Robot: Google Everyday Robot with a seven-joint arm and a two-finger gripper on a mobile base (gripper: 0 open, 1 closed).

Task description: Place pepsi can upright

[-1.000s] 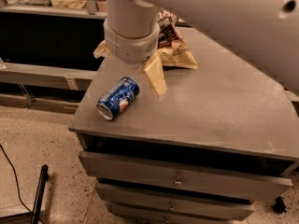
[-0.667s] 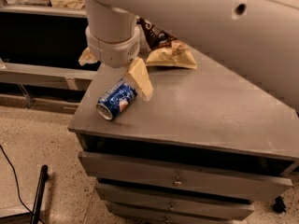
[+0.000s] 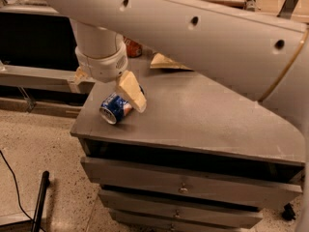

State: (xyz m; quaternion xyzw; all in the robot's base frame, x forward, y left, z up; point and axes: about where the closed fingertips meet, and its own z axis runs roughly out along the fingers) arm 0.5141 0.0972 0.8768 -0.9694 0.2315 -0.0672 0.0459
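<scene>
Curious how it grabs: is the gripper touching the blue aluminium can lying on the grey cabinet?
Cannot tell. Camera view: the gripper hangs over the blue can; its tan finger hides any gap.

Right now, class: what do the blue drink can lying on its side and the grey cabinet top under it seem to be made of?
The blue drink can: likely thin aluminium, with a glossy printed wall and a bare silver rim. The grey cabinet top: painted metal or laminate, matte and faintly scuffed; I cannot say which. The gripper hangs over the can, its tan fingers probably plastic.
</scene>
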